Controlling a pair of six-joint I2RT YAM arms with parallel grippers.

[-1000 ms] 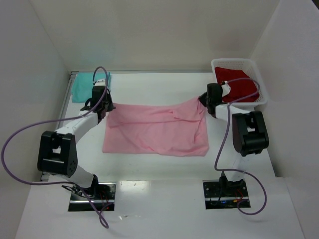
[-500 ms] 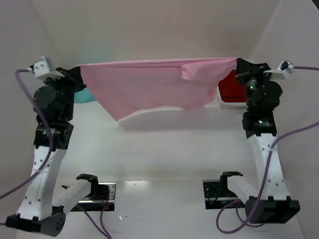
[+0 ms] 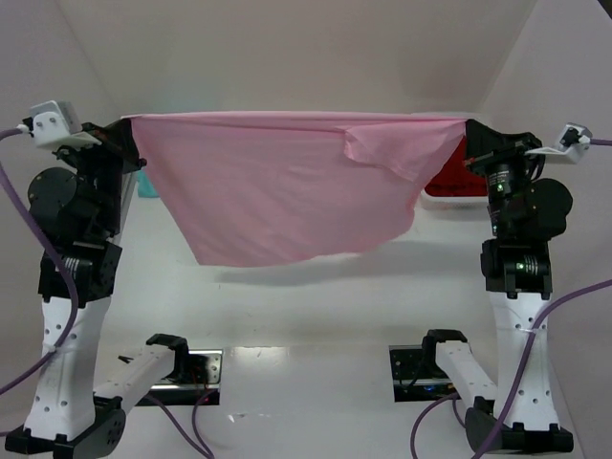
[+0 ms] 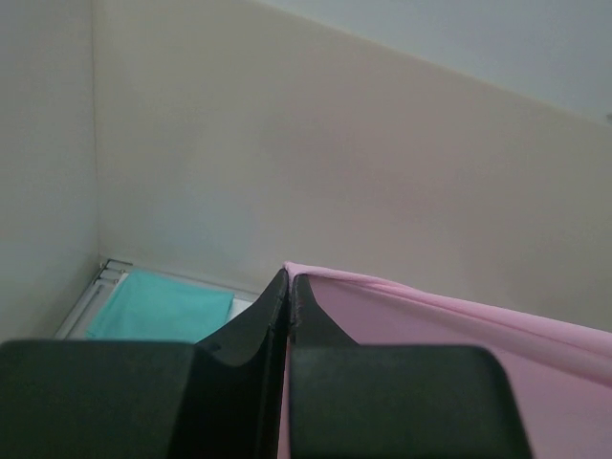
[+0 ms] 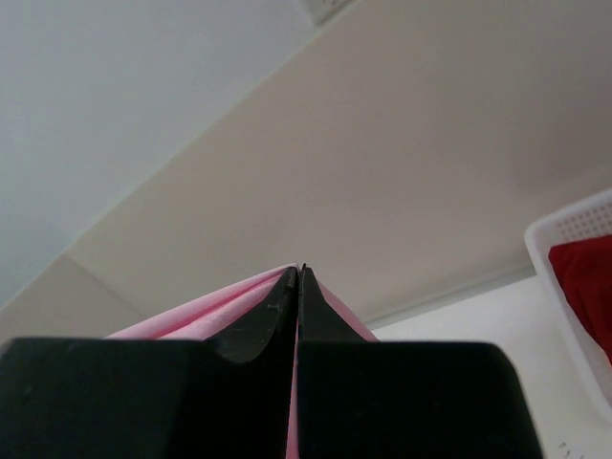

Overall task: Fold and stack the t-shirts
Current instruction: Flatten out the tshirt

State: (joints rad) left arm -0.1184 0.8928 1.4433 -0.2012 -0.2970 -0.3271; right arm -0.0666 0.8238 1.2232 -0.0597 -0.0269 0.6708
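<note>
The pink t-shirt (image 3: pixel 287 191) is held up above the table (image 3: pixel 316 306), spread wide between the two arms. One top corner is pinched in the tightly closed left gripper (image 3: pixel 129 129), the other in the right gripper (image 3: pixel 467 136), likewise clamped. A flap, possibly a sleeve, is folded over near the right. The teal t-shirt (image 4: pixel 163 306) is laid flat at the far left; the red t-shirt (image 3: pixel 446 178) is seen in the white basket (image 5: pixel 572 226).

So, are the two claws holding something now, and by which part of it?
Both hold the pink t-shirt: the left claw pinches its upper left corner, the right claw its upper right corner.
</note>
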